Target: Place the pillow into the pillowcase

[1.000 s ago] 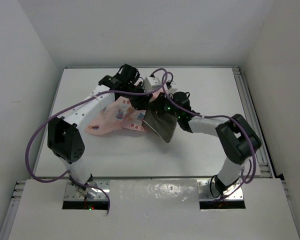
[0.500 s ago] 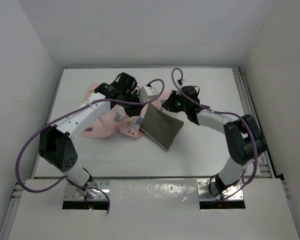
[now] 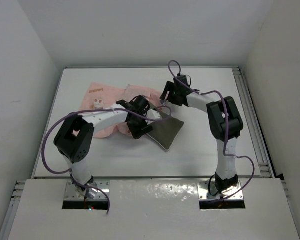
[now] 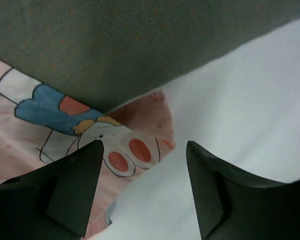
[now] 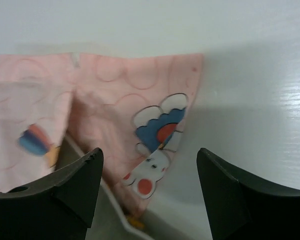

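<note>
Pillow overlapping pillowcase, left claw spread above both, empty, right claw spread above pillowcase, empty

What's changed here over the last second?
Both tools let go: the left tool and the right tool are open now. The pillowcase, bunched and lifted a second ago, lies spread flat toward the far left. The pillow lies flat too, its near right part uncovered as before.

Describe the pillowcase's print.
The pillowcase is pale pink with cartoon rabbits and blue and red marks, clearest in the right wrist view.
</note>
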`<state>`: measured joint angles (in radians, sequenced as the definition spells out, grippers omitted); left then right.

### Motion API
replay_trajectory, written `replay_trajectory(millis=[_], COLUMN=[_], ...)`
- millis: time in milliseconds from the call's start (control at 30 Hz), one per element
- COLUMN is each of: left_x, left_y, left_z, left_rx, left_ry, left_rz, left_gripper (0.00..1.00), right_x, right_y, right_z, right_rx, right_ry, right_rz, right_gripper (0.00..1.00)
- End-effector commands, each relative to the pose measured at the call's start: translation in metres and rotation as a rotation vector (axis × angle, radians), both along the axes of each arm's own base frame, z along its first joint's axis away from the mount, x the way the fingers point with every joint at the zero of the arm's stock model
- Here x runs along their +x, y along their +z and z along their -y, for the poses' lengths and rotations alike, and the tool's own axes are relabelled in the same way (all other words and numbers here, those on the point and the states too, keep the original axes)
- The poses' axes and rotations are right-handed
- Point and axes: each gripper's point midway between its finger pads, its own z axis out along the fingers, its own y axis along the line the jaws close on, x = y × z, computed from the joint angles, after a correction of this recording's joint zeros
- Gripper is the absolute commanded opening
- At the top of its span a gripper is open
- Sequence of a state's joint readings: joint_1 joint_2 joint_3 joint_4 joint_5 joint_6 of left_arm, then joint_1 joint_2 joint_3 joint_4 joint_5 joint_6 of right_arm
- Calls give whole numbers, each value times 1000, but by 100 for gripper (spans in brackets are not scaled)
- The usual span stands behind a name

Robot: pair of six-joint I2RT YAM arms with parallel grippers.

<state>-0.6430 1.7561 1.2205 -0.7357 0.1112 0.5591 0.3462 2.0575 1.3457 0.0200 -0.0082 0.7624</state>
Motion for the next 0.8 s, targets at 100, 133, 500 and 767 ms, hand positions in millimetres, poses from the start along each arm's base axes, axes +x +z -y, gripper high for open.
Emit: replay_trajectory(millis=[100,133,500,767], left_x=[8,9,-3,-8], left_y=[-14,-21,11,142], left_z=[11,10,39,81], left_rx=[-12,-7,-229,-559], left_ry=[-3,2,-39,-215], left_rz=[55,62,-78,-88], left_gripper=[66,64,0,0], right_x=[-5,-6,-24,-56], right_y=[-54,-63,-80,16], right_z=[3,2,-5,8], right_rx=[-61,-63,76,292], right_ry=[-96,-99,-94,-38], right_rz=[-172,-187,-235,-33], right_gripper=[74,71,0,0])
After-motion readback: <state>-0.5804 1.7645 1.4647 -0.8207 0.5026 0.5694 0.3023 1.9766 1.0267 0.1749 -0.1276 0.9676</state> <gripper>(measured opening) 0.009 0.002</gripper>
